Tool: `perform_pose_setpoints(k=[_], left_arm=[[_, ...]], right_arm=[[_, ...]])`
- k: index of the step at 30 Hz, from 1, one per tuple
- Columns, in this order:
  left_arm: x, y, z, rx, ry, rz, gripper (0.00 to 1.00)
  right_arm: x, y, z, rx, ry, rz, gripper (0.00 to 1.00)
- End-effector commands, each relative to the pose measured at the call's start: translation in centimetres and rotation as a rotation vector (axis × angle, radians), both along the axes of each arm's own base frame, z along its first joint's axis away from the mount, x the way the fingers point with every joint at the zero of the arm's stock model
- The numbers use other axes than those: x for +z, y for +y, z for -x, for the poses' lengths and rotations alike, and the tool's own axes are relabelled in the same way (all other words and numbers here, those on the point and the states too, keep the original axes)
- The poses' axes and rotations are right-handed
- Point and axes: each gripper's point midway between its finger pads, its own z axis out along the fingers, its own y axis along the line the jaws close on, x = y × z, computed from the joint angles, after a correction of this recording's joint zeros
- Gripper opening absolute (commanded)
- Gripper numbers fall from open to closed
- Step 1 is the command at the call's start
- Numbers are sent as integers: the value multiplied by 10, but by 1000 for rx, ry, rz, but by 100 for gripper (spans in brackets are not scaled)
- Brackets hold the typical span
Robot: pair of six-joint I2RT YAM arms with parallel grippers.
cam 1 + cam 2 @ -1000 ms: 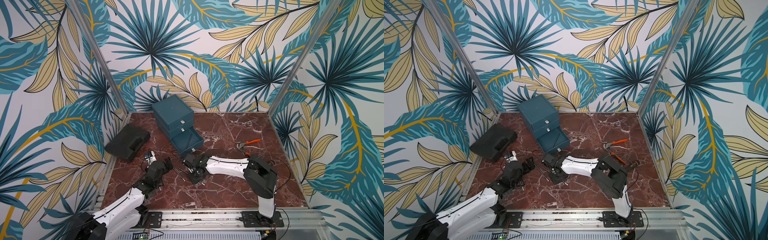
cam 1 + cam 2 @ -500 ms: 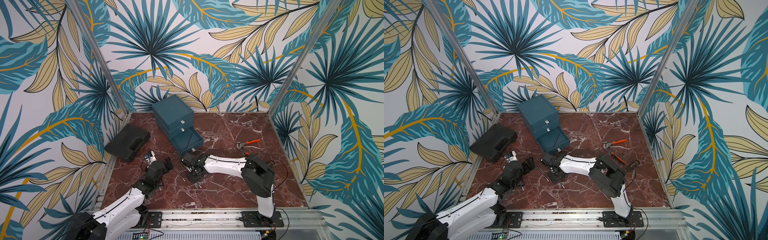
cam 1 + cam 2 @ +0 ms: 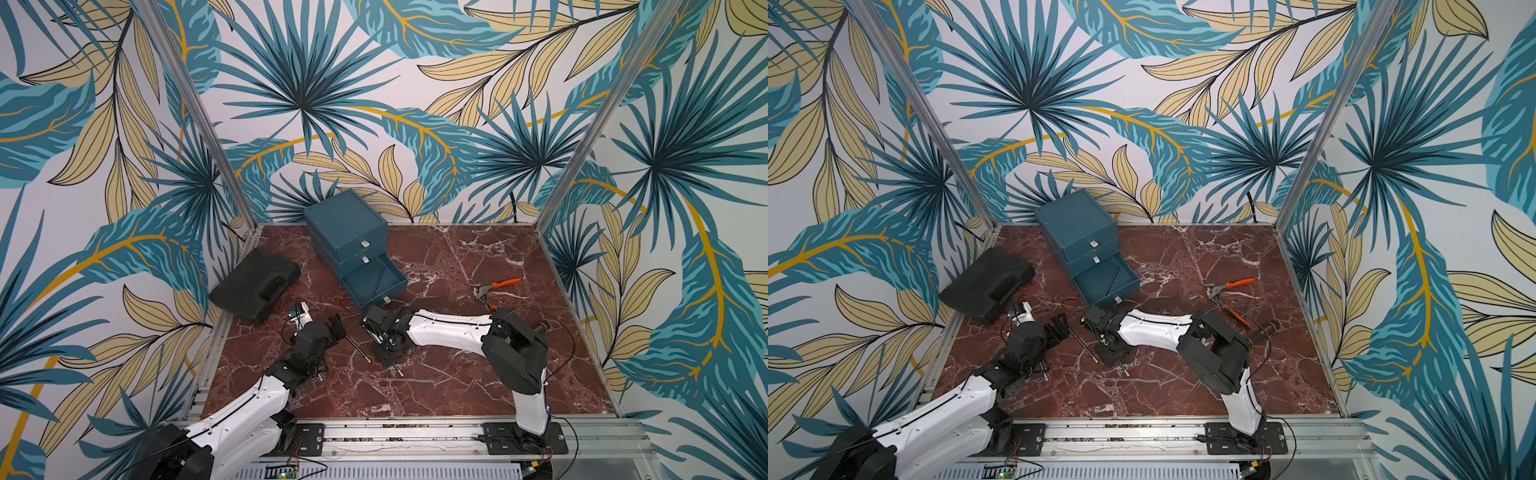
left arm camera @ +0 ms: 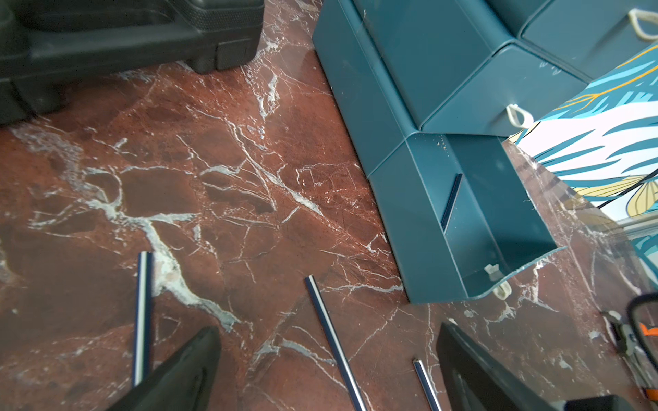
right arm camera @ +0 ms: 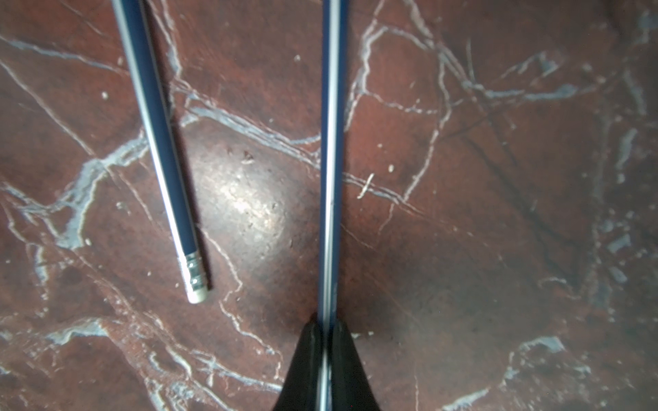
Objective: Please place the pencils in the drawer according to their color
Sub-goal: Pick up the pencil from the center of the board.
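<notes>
The dark teal drawer (image 3: 345,232) (image 3: 1077,230) stands at the back left with its bottom drawer (image 3: 376,286) (image 4: 498,227) pulled out. One dark pencil (image 3: 378,279) (image 4: 451,199) lies inside it. My right gripper (image 5: 325,322) (image 3: 388,357) points down at the table and is shut on a dark pencil (image 5: 329,160). Another dark pencil (image 5: 160,142) (image 3: 357,348) lies loose beside it. My left gripper (image 4: 327,329) (image 3: 336,328) hovers open over the table, with three dark pencils (image 4: 142,313) lying under and around it.
A flat black case (image 3: 255,284) (image 4: 124,35) lies by the left wall. Orange-handled pliers (image 3: 498,286) (image 3: 1229,286) rest at the right, and a second orange-handled tool (image 3: 1237,316) sits behind the right arm. Patterned walls close in three sides.
My right gripper has closed on the pencil beneath it, and that arm has shifted slightly left. The left arm has not moved.
</notes>
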Motion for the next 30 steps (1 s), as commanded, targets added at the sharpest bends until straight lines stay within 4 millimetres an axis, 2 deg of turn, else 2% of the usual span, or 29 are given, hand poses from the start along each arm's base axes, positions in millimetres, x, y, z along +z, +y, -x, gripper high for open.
perform_pose_setpoints(k=[1,7,18,23,30], left_arm=[[-2,5,0,32,-14,19,100],[-3,2,-3,29,-6,29,100],[-6,2,-4,46,-6,46,100],[-5,1,-5,43,-11,52,100],[-4,0,-7,38,-16,50,100]], right_arm=[[-29,-14,16,3,77,79,0],[-10,-5,13,-20,54,25,0],[54,5,-2,-39,-68,-98,0],[85,1,-11,-68,-149,-138,0],[125,-8,-34,-177,-298,-167,0]])
